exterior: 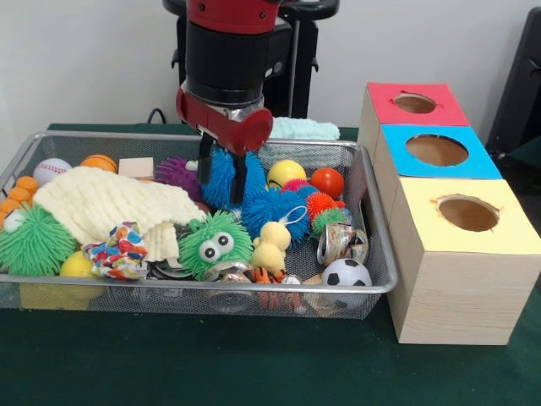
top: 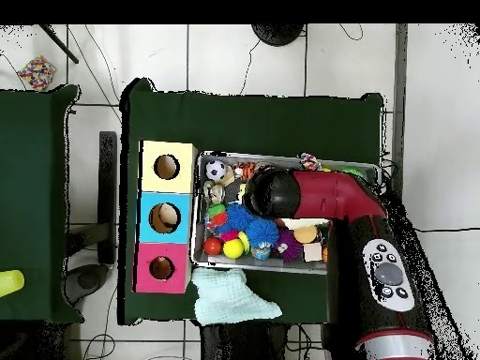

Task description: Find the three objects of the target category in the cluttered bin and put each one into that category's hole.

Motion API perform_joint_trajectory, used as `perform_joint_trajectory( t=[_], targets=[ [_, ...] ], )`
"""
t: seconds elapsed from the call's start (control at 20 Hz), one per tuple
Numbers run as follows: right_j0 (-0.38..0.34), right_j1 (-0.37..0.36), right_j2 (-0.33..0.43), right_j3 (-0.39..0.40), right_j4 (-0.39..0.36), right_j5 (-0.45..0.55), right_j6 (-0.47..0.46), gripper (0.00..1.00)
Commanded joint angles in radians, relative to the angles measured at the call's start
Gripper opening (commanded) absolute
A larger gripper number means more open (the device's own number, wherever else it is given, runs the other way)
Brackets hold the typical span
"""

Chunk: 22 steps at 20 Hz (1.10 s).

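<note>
My gripper [exterior: 222, 189] reaches down into the wire mesh bin [exterior: 194, 286], its two black fingers [exterior: 240, 182] pressed into either side of a blue spiky ball [exterior: 222, 169]. A second blue spiky toy [exterior: 270, 210] lies just to the right of it. Right of the bin stand three wooden boxes, each with a round hole in its top: red [exterior: 414, 103], blue [exterior: 436, 150] and yellow [exterior: 467, 213]. In the overhead view the arm's black wrist [top: 272, 194] hides the fingers, and the boxes' holes [top: 164, 217] line the bin's left side.
The bin is crowded: a cream knit cloth [exterior: 110, 203], a green fuzzy toy with eyes [exterior: 215, 244], a green spiky ball [exterior: 35, 240], a soccer ball [exterior: 347, 273], red [exterior: 327, 181] and yellow [exterior: 286, 172] balls. A pale teal cloth [exterior: 304, 128] lies behind the bin.
</note>
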Motion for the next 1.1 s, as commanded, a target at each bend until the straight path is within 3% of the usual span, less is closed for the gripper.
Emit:
perform_joint_trajectory(
  t=[0.05,0.7,1.1],
  targets=[
    [-0.002,0.098,0.046,0.080,-0.090,-0.067,-0.131,1.00],
    [0.008,0.125,0.052,0.047,-0.094,-0.072,-0.103,1.00],
    [0.011,0.082,0.073,0.080,-0.054,-0.031,-0.102,1.00]
  ],
)
